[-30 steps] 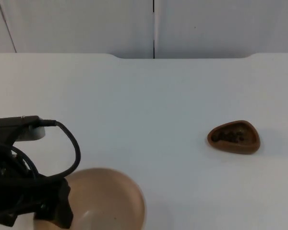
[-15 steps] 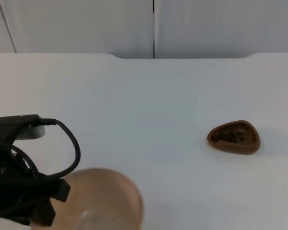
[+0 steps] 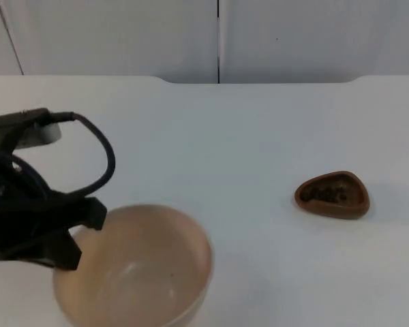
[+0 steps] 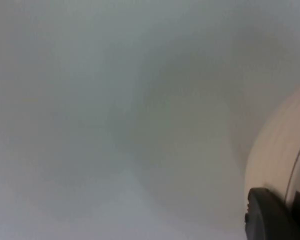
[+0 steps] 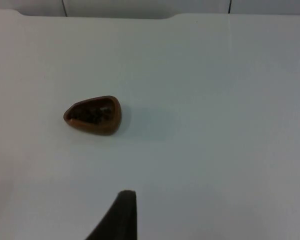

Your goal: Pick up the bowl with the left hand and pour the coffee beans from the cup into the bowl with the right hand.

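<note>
White table (image 3: 259,136) bears a bean-filled brown cup (image 3: 332,195); left pincer (image 3: 71,235) clamps the empty bowl (image 3: 140,272).

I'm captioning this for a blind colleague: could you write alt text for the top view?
The left tool grips the rim of a tan bowl near the front left of a white table. To the right sits a small brown cup of coffee beans, untouched.

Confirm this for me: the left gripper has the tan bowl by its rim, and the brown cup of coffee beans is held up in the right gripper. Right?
Not quite. The brown cup sits on the table, untouched, as the top view shows. The left gripper does have the tan bowl by its rim.
</note>
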`<state>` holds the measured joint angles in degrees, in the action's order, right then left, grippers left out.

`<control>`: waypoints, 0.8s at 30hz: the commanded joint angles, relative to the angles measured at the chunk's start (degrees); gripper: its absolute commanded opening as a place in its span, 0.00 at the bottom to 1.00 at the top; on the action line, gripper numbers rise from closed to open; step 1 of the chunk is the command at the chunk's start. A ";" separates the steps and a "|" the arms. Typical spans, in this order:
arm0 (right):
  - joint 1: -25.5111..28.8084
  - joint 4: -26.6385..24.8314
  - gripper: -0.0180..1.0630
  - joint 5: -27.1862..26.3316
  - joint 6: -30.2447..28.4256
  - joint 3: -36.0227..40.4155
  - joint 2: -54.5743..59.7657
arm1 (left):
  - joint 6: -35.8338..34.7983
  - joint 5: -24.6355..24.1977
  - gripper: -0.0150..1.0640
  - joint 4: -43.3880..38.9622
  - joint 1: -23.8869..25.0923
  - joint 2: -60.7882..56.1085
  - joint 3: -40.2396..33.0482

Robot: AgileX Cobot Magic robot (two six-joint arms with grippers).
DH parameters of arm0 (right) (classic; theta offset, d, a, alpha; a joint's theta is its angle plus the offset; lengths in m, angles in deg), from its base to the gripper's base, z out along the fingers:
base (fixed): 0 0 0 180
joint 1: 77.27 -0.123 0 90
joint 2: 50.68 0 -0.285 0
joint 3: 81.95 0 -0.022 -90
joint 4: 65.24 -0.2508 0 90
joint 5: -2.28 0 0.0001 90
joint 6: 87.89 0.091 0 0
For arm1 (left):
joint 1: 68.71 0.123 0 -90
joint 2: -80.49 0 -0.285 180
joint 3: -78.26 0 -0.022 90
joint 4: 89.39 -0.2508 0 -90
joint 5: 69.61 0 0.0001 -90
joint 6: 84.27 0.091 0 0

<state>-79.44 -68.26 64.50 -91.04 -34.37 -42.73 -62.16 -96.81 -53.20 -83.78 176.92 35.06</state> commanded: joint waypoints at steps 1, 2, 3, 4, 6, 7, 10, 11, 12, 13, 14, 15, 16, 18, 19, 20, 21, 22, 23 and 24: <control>0.26 0.26 0.99 -0.36 -0.53 0.19 -0.16 | -0.83 -1.98 0.01 0.16 -0.19 -0.60 2.10; 0.26 0.26 0.99 -0.36 -0.53 0.19 -0.16 | -1.09 -2.76 0.01 0.16 -0.19 -0.60 2.91; 0.26 0.26 0.99 -0.36 -0.53 0.19 -0.16 | -1.23 -3.19 0.01 0.16 -0.19 -0.60 3.66; 0.26 0.26 0.99 -0.36 -0.53 0.19 -0.16 | -1.38 -3.85 0.01 0.16 -0.19 -0.60 4.67; 0.26 0.26 0.99 -0.36 -0.53 0.19 -0.16 | -1.48 -4.23 0.01 -0.10 -0.19 -0.60 5.66; 0.26 0.26 0.99 -0.36 -0.53 0.19 -0.16 | -2.05 -4.66 0.01 -0.67 -0.19 -0.60 6.61; 0.26 0.26 0.99 -0.36 -0.53 0.19 -0.16 | -4.65 -6.61 0.01 -3.21 -0.19 -0.60 9.85; 0.26 0.26 0.99 -0.36 -0.53 0.19 -0.16 | -4.65 -6.61 0.01 -3.21 -0.19 -0.60 9.85; 0.26 0.26 0.99 -0.36 -0.53 0.19 -0.16 | -4.77 -7.21 0.01 -3.65 -0.19 -0.60 10.64; 0.26 0.26 0.99 -0.36 -0.53 0.19 -0.16 | -5.84 -7.94 0.01 -4.49 -0.19 -0.60 11.74; 0.26 0.26 0.99 -0.36 -0.53 0.19 -0.16 | -6.64 -8.21 0.01 -5.66 -0.32 -0.60 12.48; 0.26 0.26 0.99 -0.36 -0.53 0.19 -0.16 | -7.46 -8.48 0.01 -6.75 -0.32 -0.60 13.33; 0.26 0.26 0.99 -0.36 -0.53 0.19 -0.16 | -7.46 -8.48 0.01 -6.75 -0.32 -0.60 13.33; 0.26 0.26 0.99 -0.36 -0.53 0.19 -0.16 | -9.25 -9.86 0.01 -8.39 -0.32 -0.60 14.95; 0.26 0.26 0.99 -0.36 -0.53 0.19 -0.16 | -9.39 -10.45 0.01 -8.97 -0.32 -0.60 15.82; 0.26 0.26 0.99 -0.36 -0.53 0.19 -0.16 | -10.28 -10.78 0.01 -9.60 -0.32 -0.60 16.50; 0.26 0.26 0.99 -0.36 -0.53 0.19 -0.16 | -10.28 -10.78 0.01 -9.60 -0.32 -0.60 16.50; 0.26 0.26 0.99 -0.36 -0.53 0.19 -0.16 | -11.11 -11.03 0.01 -9.86 -0.32 -0.60 17.23; 0.26 0.26 0.99 -0.36 -0.53 0.19 -0.16 | -11.39 -11.14 0.01 -9.86 -0.32 -0.60 17.81; 0.26 0.26 0.99 -0.36 -0.53 0.19 -0.16 | -11.89 -11.14 0.01 -9.86 -0.46 -0.60 18.29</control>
<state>-79.44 -68.26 64.50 -91.04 -34.37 -42.73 -73.07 -107.56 -62.74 -83.91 176.92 52.63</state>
